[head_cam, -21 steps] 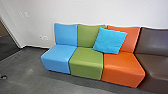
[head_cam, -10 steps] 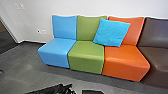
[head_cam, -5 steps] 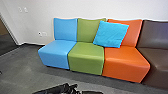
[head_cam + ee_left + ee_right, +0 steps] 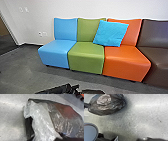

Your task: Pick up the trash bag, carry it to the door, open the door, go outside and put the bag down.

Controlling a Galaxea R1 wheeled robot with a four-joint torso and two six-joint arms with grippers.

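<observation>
Wall [image 4: 87, 8], white, across twelve o'clock, above a dark grey floor [image 4: 22, 65]. Opening [image 4: 6, 45] at nine to ten o'clock, with darker ground beyond. Along the wall, a row of armless seats, set side by side: blue seat [image 4: 53, 52] toward ten o'clock, green seat [image 4: 86, 56] near the middle, orange seat [image 4: 127, 62] toward four, brown seat [image 4: 160, 55] at three. Trash bag [image 4: 42, 119], black and shiny, with a pale, see-through crumpled part, close to the left wrist camera, over grey floor; cannot tell whether resting on it or lifted. Turquoise cushion [image 4: 110, 33] tilted at one o'clock, across the join of green and orange backrests. Black trash bag [image 4: 61, 90] at six o'clock. Wall outlets [image 4: 42, 34] toward ten, switch plates [image 4: 24, 9] higher up. Left hand, right hand: cannot tell whether open, closed or gripping the bag.
</observation>
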